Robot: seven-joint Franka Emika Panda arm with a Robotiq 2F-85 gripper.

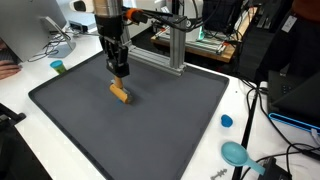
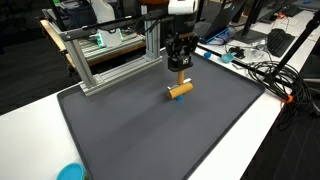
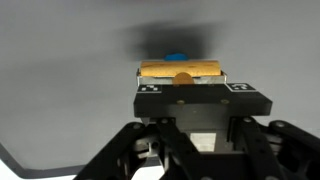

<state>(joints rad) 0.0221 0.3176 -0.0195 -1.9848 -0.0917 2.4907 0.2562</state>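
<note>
That little wooden piece with a handle (image 1: 120,92), sitting at or barely above the dark mat (image 1: 180,130) near the metal frame (image 1: 172,45), looks light, rigid and kinda smooth, and the jaws look closed on its handle, which seems the sensible place to hold it.

A wooden piece with a handle is held in the gripper above a dark mat (image 2: 150,130) covering the table (image 2: 25,130).

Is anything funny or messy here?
Nothing looks spilled or broken. One odd bit: in the wrist view a small blue thing peeks out behind the wooden piece; I can't tell what it is.
</note>
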